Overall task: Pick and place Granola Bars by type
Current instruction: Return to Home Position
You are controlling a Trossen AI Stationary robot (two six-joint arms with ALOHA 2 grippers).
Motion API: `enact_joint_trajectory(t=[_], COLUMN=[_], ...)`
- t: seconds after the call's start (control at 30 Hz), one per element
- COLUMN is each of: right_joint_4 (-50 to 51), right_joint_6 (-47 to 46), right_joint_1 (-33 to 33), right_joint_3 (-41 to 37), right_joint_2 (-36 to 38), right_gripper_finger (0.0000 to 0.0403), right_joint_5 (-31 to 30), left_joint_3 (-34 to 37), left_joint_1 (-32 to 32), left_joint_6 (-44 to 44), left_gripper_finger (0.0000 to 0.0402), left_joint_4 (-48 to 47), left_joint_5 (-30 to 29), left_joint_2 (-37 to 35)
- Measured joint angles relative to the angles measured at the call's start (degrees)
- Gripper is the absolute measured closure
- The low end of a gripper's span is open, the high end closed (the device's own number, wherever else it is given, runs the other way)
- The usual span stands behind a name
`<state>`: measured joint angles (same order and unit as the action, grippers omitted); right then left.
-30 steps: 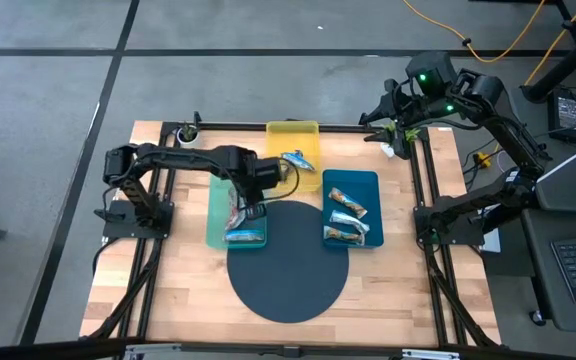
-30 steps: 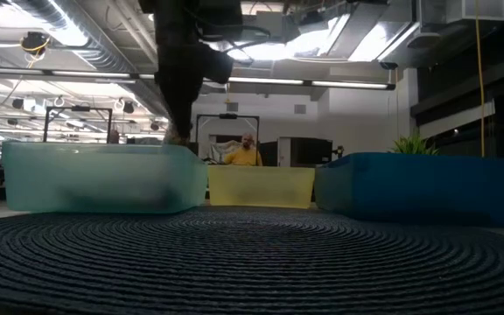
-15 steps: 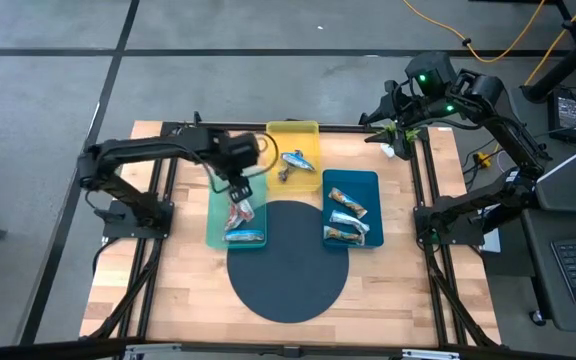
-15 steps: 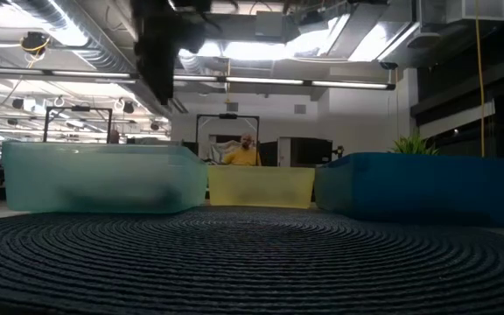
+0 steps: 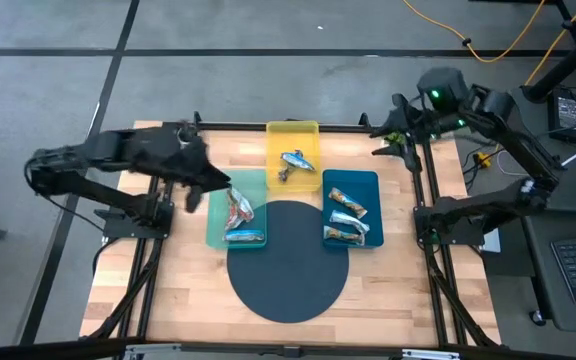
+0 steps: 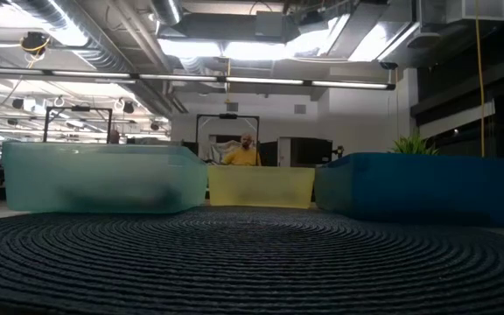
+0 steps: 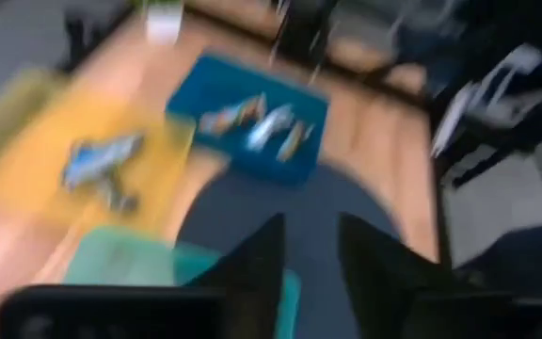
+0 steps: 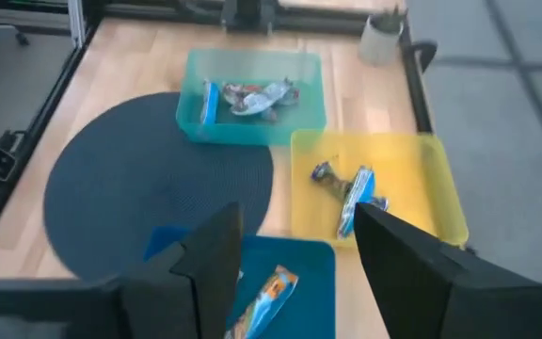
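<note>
Hovering over bare wood just left of the teal tray [image 5: 215, 225], the L gripper [image 7: 309, 235] has its fingers apart, nothing betw. them. R gripper [image 8: 297, 218] hangs by the table's [image 5: 168, 290] far-right corner, well apart from the trays, fingers spread wide & empty too.

Granola bars all lie in trays, none on the round dark mat [image 5: 288, 275].
- Teal tray, left of centre: two red-silver bars crossing in the middle and a blue-white bar [image 5: 245, 237] lying across the near end.
- Yellow tray [image 5: 293, 135], far centre: one blue bar [image 5: 296, 160] lying diagonal across a dark brown one.
- Blue tray [image 5: 366, 182], right of centre: orange-silver bars [image 5: 346, 220], approx. three, exact count hard to tell.

Near ends of teal & blue trays overlap the mat's far edge. Low view: the three trays stand in a row beyond the mat, and a person [image 6: 245, 153] in yellow is far back in the room.
</note>
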<state>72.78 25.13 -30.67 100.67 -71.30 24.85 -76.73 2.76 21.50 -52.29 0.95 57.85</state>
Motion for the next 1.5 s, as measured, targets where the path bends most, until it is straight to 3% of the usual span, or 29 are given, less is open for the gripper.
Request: enact_joint_trajectory(t=[0.13, 0.33, 0.53, 0.73, 0.87, 1.2, 1.5], right_joint_4=[-10.5, -22.5, -24.6, -29.4, -30.9, -31.4, -31.4], right_joint_6=[-2.2, -8.0, -12.8, -20.8, -24.3, -28.1, -30.2], right_joint_1=[1.7, 2.4, 2.5, 2.4, 2.4, 2.4, 2.4], right_joint_3=[-11.6, -29.9, -43.2, -51.1, -53.8, -56.5, -56.6], right_joint_2=[8.4, 21.6, 33.5, 45.3, 51.1, 58.3, 59.1], right_gripper_finger=[0.0221, 0.0289, 0.0386, 0.0391, 0.0397, 0.0397, 0.0399], right_joint_5=[-0.4, -4.3, -4.3, -4.4, -6.7, -8.0, -7.8], left_joint_3=[1.4, 15.3, 34.1, 52.6, 61.1, 64.2, 64.2], left_joint_1=[-8.5, -17.3, -17.6, -14.2, -11.2, 2.1, 6.0], left_joint_6=[-1.3, -3.5, 0.1, 6.7, 8.2, 5.8, 1.3], left_gripper_finger=[0.0386, 0.0400, 0.0401, 0.0401, 0.0401, 0.0401, 0.0401], left_joint_4=[7.9, 17.5, 26.6, 42.0, 51.2, 53.9, 51.0], left_joint_5=[-8.8, -21.2, -23.7, -17.6, -11.4, 5.4, 5.3], left_joint_2=[-6.2, -16.8, -31.8, -46.1, -49.5, -50.2, -50.7])
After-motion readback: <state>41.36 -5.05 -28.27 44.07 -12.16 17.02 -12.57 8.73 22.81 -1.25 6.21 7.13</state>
